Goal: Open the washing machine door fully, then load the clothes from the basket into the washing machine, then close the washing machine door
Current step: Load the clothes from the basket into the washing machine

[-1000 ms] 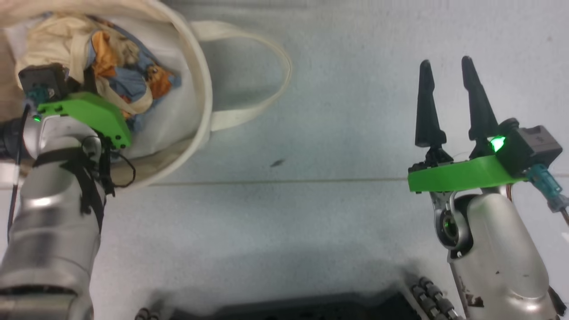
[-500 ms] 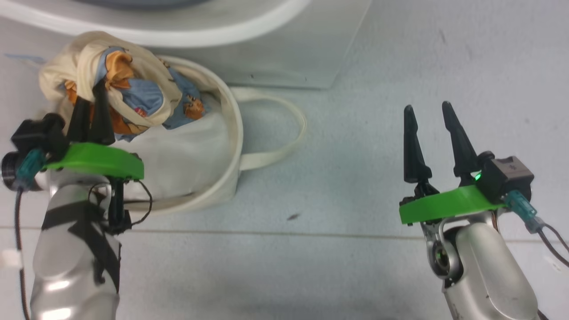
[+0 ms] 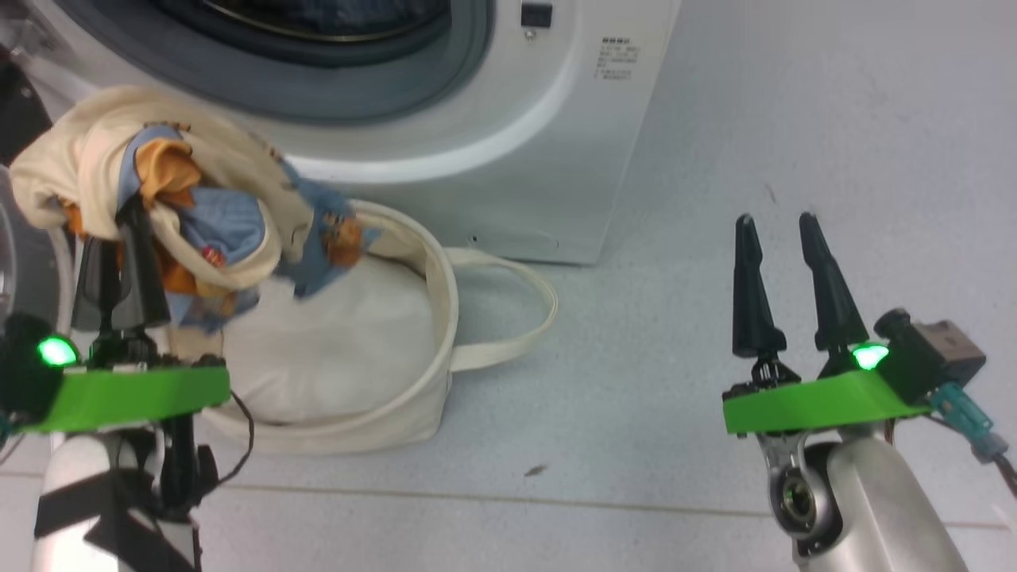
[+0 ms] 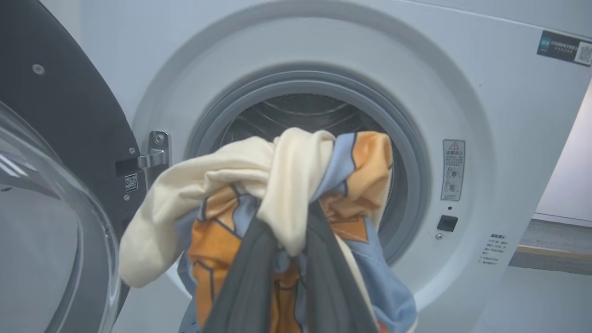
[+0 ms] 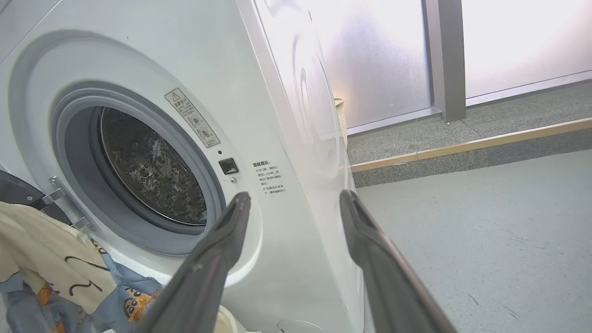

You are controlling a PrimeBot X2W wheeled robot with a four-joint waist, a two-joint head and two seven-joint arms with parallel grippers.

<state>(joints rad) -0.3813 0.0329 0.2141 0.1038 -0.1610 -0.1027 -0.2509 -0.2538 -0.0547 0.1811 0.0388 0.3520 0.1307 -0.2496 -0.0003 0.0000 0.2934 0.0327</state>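
1. Two long dark fingers of the left tool (image 3: pixel 115 262) (image 4: pixel 293 226) are clenched on the clothes (image 3: pixel 222 230) (image 4: pixel 286 171) (image 5: pixel 51 259), a small light-blue garment printed with orange-brown cartoon animals. Its cream inner side shows, and it is bunched over and around the fingertips.
2. One blue tail of the garment droops to this tool's right, toward the rim of the basket (image 3: pixel 441 318). Whether it touches the rim cannot be told.
3. That round cream canvas tub with long loop handles sits on the grey floor (image 3: pixel 715 119), just beside and below the left tool. Only its plain white lining shows inside it.
4. Straight ahead of the left tool, beyond the garment, is the big white front-loading washing machine (image 3: pixel 556 143) (image 4: pixel 485 115) (image 5: pixel 277 115). Its round drum opening (image 4: pixel 300 111) (image 5: pixel 148 171) has a grey ring.
5. To this tool's left the large round door (image 4: pixel 69 115) stands swung open on its metal hinge. Its wide black rim and clear bulging glass are close by.
6. The right tool (image 3: pixel 776 230) (image 5: pixel 296 196) is released, fingers spread with nothing between them. It is well apart from the left tool, over the floor, with the machine's front corner ahead and to its left.
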